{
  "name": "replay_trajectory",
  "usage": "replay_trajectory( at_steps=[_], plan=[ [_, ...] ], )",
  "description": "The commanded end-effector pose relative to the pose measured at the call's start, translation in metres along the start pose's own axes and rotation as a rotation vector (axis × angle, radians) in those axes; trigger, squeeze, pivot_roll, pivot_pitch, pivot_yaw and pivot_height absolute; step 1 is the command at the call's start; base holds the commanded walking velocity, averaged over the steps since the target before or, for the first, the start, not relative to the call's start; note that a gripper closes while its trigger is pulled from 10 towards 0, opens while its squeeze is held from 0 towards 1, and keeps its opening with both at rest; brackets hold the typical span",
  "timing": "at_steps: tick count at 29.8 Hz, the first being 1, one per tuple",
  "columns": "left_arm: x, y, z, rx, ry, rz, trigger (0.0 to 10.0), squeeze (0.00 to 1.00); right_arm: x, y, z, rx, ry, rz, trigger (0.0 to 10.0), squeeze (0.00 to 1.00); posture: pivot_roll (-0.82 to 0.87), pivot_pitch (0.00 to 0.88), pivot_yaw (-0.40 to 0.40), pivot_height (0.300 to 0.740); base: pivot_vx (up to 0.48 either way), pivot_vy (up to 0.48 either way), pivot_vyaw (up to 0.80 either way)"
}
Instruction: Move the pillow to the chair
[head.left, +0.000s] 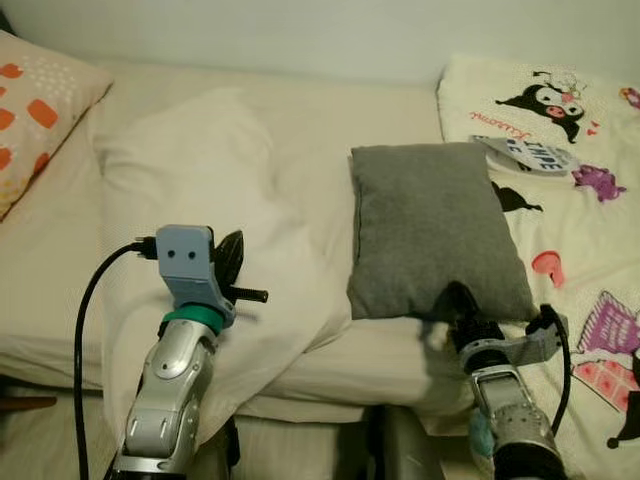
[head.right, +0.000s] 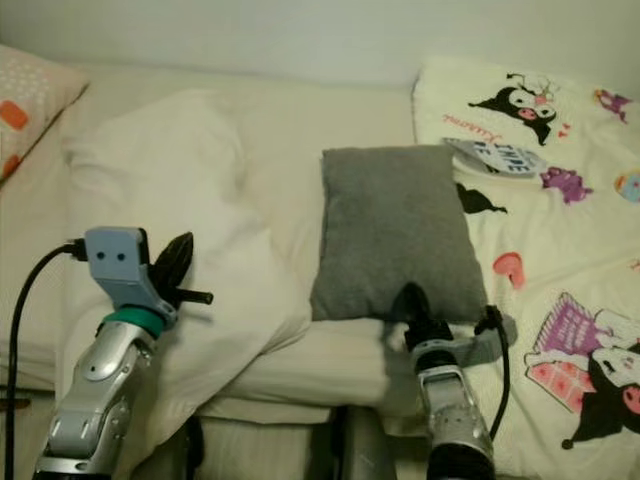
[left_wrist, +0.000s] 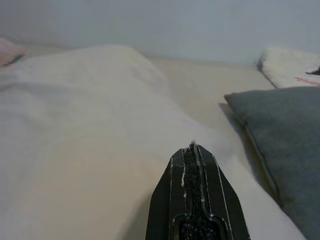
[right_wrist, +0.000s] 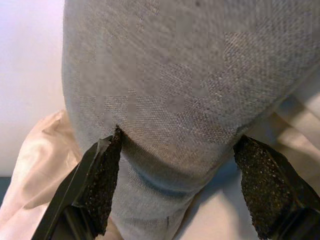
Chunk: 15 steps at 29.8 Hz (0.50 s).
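Right wrist view: pillow (right_wrist: 190, 85) between spread fingers (right_wrist: 102, 185).

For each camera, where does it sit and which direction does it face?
Left eye, right eye: on the head, looking down at the bed; both silver arms show.
Left wrist: along the shut left pincer, over the white duvet.
Right wrist: along the open right pincer, fingers astride the grey pillow's near edge.
All four views share the grey pillow.
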<state>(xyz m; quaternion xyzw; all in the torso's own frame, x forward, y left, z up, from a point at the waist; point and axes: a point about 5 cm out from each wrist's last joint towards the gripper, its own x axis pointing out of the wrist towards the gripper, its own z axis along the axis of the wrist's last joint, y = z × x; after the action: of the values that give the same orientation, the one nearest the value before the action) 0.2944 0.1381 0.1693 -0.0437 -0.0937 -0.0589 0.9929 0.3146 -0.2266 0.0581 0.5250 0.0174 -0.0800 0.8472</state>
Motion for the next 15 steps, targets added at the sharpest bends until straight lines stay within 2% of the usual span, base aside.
replay_trajectory(
  at_steps=[1, 9, 15],
  plan=[
    [-0.007, 0.005, -0.003, 0.023, 0.03, 0.011, 10.0, 0.0, 0.001, -0.007, -0.003, 0.011, -0.011, -0.037, 10.0, 1.0, 0.14, 0.15, 0.036, 0.596, 0.0, 0.0, 0.0],
    [-0.012, 0.006, 0.0, 0.046, 0.039, -0.001, 10.0, 0.0, 0.008, -0.005, -0.005, 0.032, -0.034, -0.054, 10.0, 1.0, 0.17, 0.164, 0.048, 0.596, 0.0, 0.0, 0.0],
    [-0.015, 0.006, 0.006, 0.078, 0.012, 0.013, 10.0, 0.0, 0.016, 0.0, 0.004, 0.041, -0.075, -0.044, 10.0, 1.0, 0.21, 0.177, 0.046, 0.596, 0.0, 0.0, 0.0]
  ],
)
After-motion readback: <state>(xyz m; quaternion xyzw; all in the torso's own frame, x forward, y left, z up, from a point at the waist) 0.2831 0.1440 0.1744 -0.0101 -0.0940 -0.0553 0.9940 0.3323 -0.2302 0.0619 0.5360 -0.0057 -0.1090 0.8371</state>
